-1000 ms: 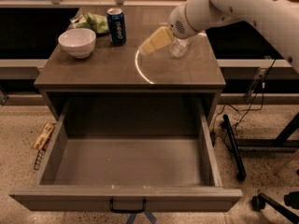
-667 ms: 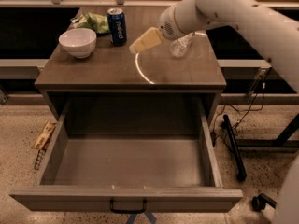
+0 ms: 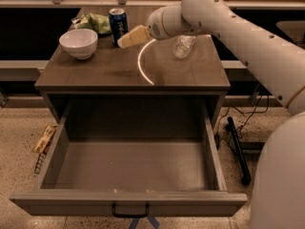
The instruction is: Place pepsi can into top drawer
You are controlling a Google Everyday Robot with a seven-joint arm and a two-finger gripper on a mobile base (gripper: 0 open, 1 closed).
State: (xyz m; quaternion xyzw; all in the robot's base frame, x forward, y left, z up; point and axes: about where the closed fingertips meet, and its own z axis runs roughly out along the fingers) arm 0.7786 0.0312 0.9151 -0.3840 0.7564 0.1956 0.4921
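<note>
The pepsi can (image 3: 118, 25), dark blue with a silver top, stands upright at the back of the cabinet top, right of the white bowl (image 3: 78, 43). My gripper (image 3: 127, 38) hangs just right of the can and slightly in front of it, its pale fingertips pointing left toward it. It holds nothing. The top drawer (image 3: 128, 203) is pulled fully open below the cabinet top. Its inside is bare and its black handle faces the front.
A green snack bag (image 3: 95, 21) lies behind the bowl, left of the can. A clear plastic bottle (image 3: 183, 45) lies on the cabinet top under my arm. A snack packet (image 3: 44, 138) lies on the floor left of the drawer. Cables and a black bar lie right.
My gripper has moved left across the cabinet top, from over the clear bottle to just beside the pepsi can. The can, bowl and drawer have not moved.
</note>
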